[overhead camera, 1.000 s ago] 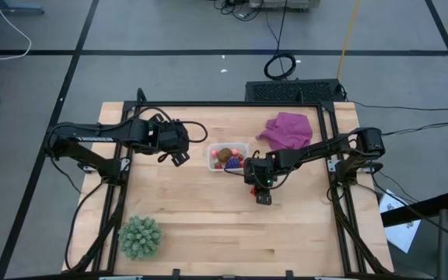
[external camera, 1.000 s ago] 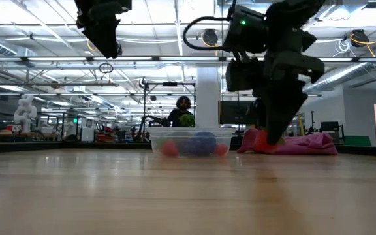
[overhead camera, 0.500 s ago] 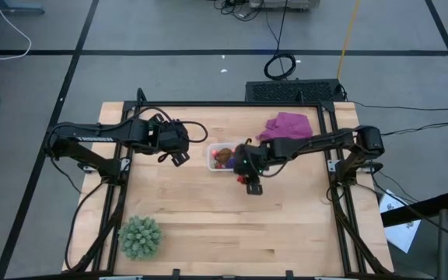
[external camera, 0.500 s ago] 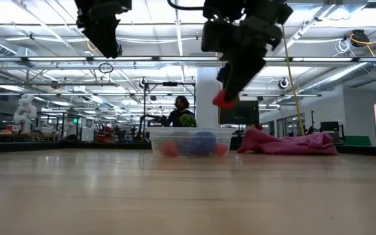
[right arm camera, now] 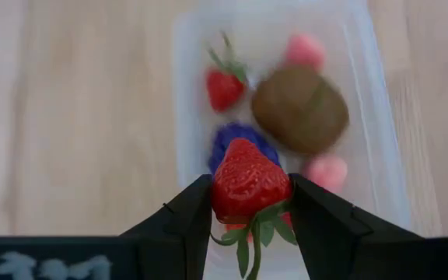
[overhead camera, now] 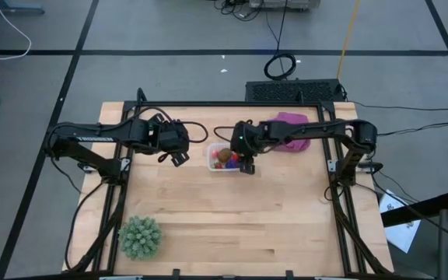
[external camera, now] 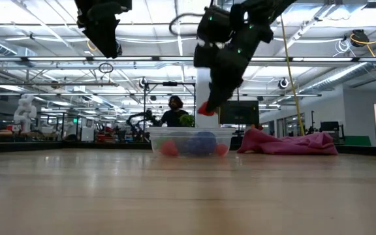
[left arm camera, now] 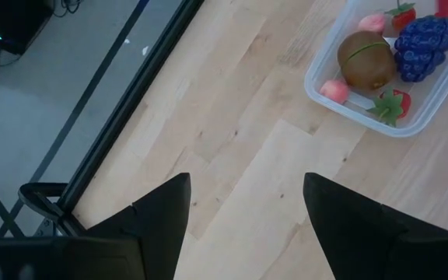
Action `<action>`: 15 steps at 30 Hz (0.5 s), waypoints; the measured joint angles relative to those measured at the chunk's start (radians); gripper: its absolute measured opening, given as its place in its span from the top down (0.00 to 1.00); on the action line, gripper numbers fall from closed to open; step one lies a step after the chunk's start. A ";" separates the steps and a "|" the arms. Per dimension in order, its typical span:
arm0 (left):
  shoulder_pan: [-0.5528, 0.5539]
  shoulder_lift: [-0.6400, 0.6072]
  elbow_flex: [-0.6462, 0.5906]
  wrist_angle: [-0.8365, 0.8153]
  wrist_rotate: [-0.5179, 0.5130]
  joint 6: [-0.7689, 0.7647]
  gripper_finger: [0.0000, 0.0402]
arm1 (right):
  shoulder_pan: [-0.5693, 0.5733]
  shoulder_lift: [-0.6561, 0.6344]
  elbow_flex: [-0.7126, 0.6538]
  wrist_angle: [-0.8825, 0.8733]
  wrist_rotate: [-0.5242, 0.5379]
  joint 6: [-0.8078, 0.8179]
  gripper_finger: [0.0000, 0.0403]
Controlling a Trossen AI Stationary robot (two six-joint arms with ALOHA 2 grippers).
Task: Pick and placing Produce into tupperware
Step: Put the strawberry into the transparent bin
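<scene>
Right pincer (right arm camera: 247, 204) grips a strawberry (right arm camera: 247, 180) above the tupperware (overhead camera: 226, 155); centre it over a gap, lower, then release; left pincer (left arm camera: 243, 214) open, idle.

Pale, matt wooden desk (overhead camera: 208, 218); clear, glossy plastic tupperware (left arm camera: 434, 109); soft, crumpled magenta cloth (overhead camera: 290, 124) at upper right; glossy red strawberry (right arm camera: 247, 180) between matt black end effector fingers (right arm camera: 181, 222).

overhead, table-level and wrist views share tupperware (overhead camera: 225, 156).
</scene>
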 joint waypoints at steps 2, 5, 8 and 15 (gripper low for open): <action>0.000 0.000 0.000 0.001 0.000 0.000 0.36 | -0.013 0.022 -0.001 0.003 0.000 0.002 0.61; 0.000 0.000 0.000 0.000 0.000 0.003 0.36 | -0.018 0.048 -0.001 -0.003 -0.002 -0.001 0.59; 0.000 0.000 0.000 0.000 0.000 0.005 0.36 | -0.018 0.060 -0.001 0.003 -0.002 -0.008 0.59; 0.000 0.000 0.000 0.000 0.000 0.010 0.36 | -0.017 0.058 -0.001 -0.002 -0.003 -0.021 0.59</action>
